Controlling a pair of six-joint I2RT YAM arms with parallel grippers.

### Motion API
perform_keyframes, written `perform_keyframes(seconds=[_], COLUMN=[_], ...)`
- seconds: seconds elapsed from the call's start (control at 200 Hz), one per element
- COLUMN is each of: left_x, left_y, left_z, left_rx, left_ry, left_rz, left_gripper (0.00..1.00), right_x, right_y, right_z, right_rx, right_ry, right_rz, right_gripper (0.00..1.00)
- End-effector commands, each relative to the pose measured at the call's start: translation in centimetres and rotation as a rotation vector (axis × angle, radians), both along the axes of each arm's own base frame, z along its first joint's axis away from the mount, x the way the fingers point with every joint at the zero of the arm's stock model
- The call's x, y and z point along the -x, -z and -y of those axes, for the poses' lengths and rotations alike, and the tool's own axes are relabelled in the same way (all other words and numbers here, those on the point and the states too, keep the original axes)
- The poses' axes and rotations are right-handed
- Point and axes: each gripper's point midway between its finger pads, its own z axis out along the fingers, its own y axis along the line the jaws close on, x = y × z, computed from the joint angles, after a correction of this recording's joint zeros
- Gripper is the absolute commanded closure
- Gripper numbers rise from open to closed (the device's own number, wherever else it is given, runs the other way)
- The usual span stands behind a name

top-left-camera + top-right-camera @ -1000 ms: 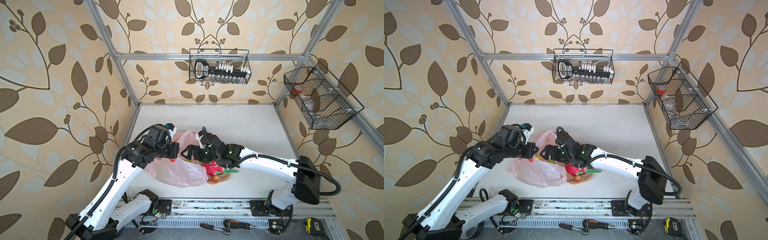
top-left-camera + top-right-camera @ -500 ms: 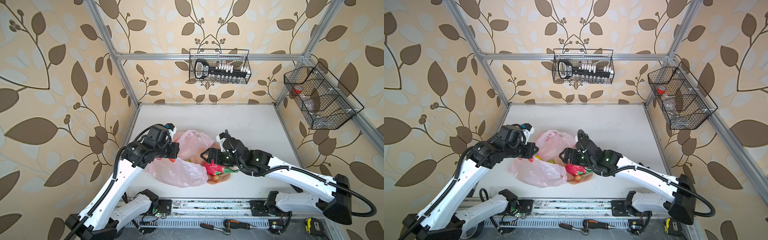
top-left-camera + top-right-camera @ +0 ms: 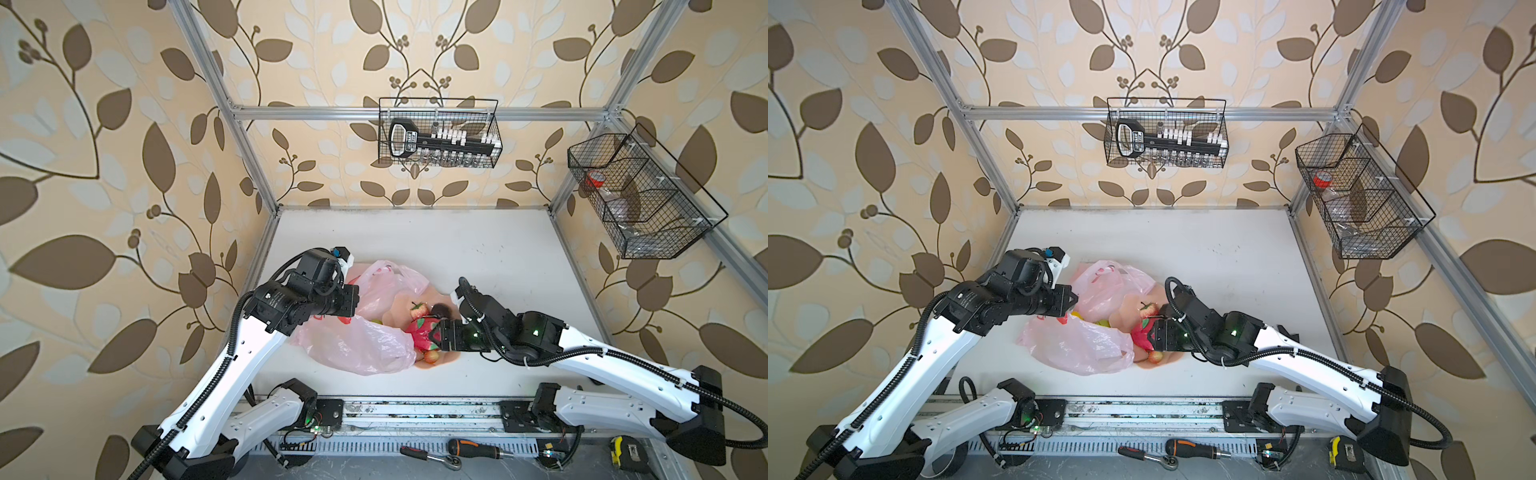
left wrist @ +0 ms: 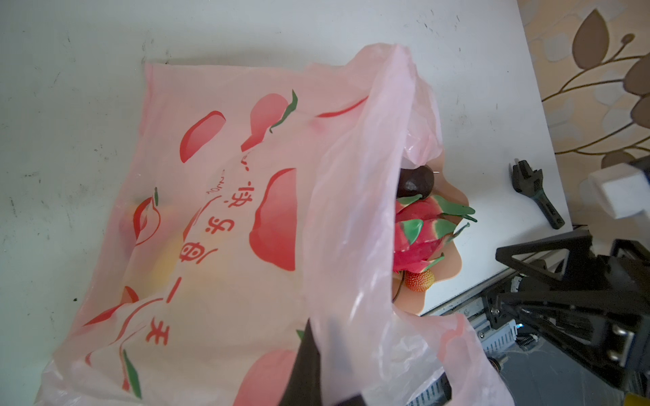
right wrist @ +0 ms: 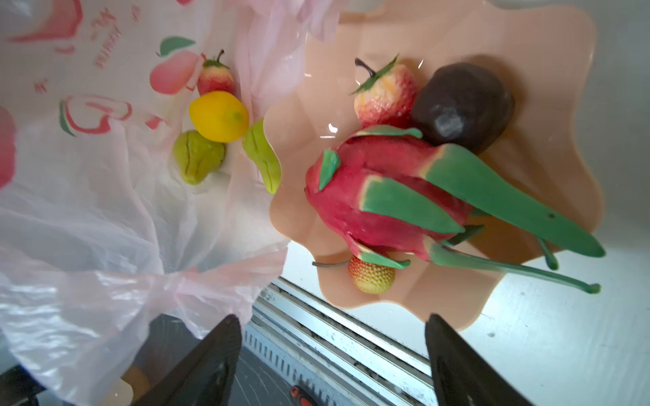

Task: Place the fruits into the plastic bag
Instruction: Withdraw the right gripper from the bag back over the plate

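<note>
As R gripper (image 5: pixel 330 316) gapes, bag (image 4: pixel 218 225) clamped

Bright, even daylight; blurred wrist foregrounds

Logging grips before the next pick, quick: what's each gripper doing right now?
Left gripper: closed, pinching the plastic bag at its edge.
Right gripper: open, empty, facing the dragon fruit.

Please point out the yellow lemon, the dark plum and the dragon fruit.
Yellow toy lemon (image 5: pixel 218 116): right wrist view, middle of its rind.
Dark round toy plum (image 5: pixel 460 105): right wrist view, its upper surface.
Pink-red toy dragon fruit with green scales (image 5: pixel 380 158): right wrist view, red skin between scales.
</note>
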Motion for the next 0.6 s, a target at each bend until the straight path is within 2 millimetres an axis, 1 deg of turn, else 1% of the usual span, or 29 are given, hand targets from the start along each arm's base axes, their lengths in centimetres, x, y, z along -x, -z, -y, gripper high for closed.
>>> perform_keyframes(seconds=[0.0,0.145,0.28,0.43,0.595], left_x=[0.1,0.2,0.3,0.4,0.5], left_y=[-0.1,0.0,0.1,0.0,-0.1], left_z=[0.0,0.0,0.0,0.0,-0.1], left_rx=[0.002,0.003,0.004,0.004,0.004], left_ry=[0.014,0.013,0.013,0.011,0.011], left_rz=[0.002,-0.002,-0.004,-0.002,-0.002], left_gripper=[1.00,1.00,1.00,1.00,1.00], right_x=[1.6,2.5,2.1,2.1,2.0], right_y=[2.0,3.9,4.8,6.1,7.1], right_z=[0.1,-0.6,-0.6,-1.1,-1.5], right_rx=[0.039,0.052,0.100,0.126,0.143], right_ry=[-0.042,-0.073,-0.088,-0.112,-0.125], right_rz=[-0.059,-0.109,-0.109,-0.131,-0.139], right_gripper=[0.25,0.34,0.35,0.36,0.37])
